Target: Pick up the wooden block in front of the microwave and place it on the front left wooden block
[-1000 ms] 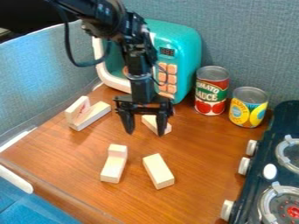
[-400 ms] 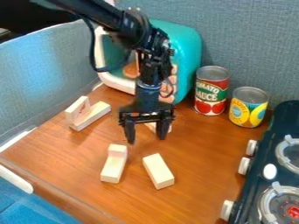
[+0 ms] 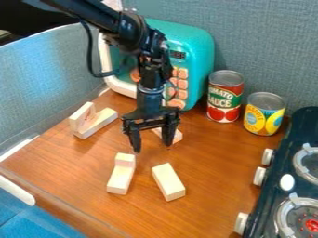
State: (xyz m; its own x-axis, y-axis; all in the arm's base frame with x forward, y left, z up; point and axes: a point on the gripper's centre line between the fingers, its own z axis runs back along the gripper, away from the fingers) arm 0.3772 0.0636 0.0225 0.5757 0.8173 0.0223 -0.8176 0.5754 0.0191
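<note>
Just behind open, empty gripper [image 3: 152, 148]: wooden block [image 3: 178, 137], long axis slanting upper left to lower right.

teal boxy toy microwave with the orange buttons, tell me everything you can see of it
The teal, boxy toy microwave has rounded corners and looks like plastic. Its front shows a white door frame, a small dark display and orange square buttons below that. It stands upright on the brown wooden counter, left of the red-and-green tin can in the picture. The black robot arm hides part of its front; whether they touch, I cannot tell.
</note>
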